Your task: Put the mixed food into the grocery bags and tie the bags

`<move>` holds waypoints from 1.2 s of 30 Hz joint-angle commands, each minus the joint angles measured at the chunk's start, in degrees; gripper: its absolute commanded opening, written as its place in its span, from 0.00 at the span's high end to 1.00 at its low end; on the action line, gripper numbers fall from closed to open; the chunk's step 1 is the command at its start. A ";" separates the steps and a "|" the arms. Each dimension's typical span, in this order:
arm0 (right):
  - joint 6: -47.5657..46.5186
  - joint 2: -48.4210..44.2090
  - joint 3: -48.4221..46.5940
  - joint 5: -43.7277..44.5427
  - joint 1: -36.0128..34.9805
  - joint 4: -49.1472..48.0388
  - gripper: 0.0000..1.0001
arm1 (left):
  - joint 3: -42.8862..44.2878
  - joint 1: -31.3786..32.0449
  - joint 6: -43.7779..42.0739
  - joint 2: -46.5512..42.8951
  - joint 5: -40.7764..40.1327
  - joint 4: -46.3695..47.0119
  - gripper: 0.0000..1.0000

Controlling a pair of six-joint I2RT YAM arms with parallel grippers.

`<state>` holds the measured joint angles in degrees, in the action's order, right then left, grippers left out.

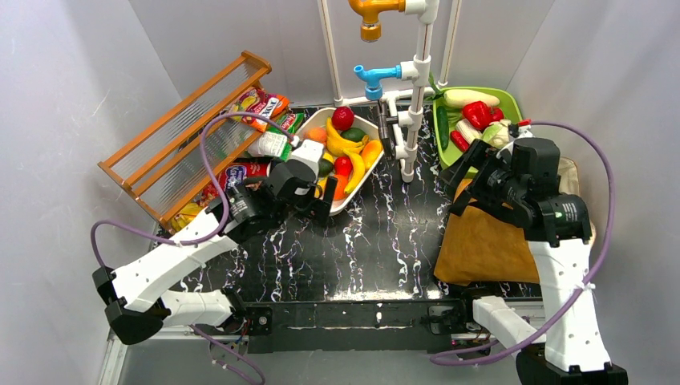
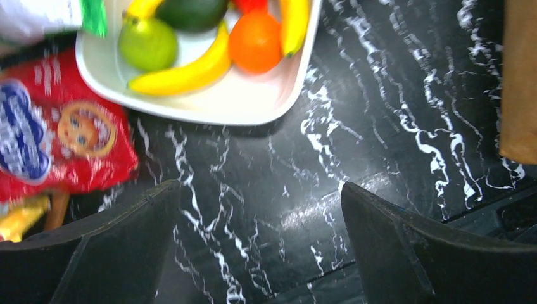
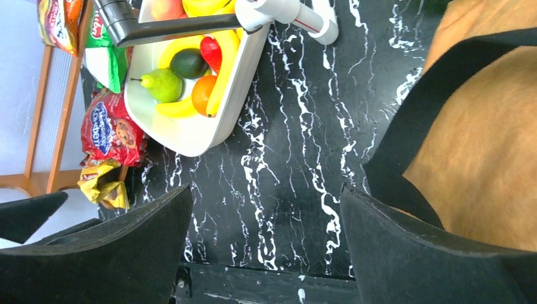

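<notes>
The left fingers [image 2: 101, 253] are standing wide open and empty, hovering over the black marbled worktop [image 2: 380, 114] just beside the white oblong tray [image 2: 234, 104], which is sitting left of centre toward the far edge. Glossy toy fruit is lying in that tray: a yellow banana [image 2: 183, 73], an orange [image 2: 255, 41] and a green pear [image 2: 147, 43]. A red crinkly snack packet [image 2: 63, 145] is lying beside it. The right fingers [image 3: 430, 253] are spread open, gripping nothing, above the tan cloth tote with black straps [image 1: 481, 241] at the right edge.

Black white-veined tabletop [image 1: 377, 241] with white tray [image 2: 240, 104], green tray [image 1: 507, 100], tan tote [image 1: 481, 241], wooden rack [image 1: 184, 132], snack packets [image 2: 69, 145]
</notes>
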<state>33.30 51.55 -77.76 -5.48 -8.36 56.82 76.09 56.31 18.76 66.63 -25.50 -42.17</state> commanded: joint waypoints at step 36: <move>-2.42 4.13 3.40 -19.68 0.52 -18.42 0.07 | -15.51 -13.36 15.34 -13.56 0.21 1.42 0.02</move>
<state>32.29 55.20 -73.21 -25.63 -8.25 41.28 60.40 43.18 34.11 53.17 -21.93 -40.73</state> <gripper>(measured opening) 0.937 0.981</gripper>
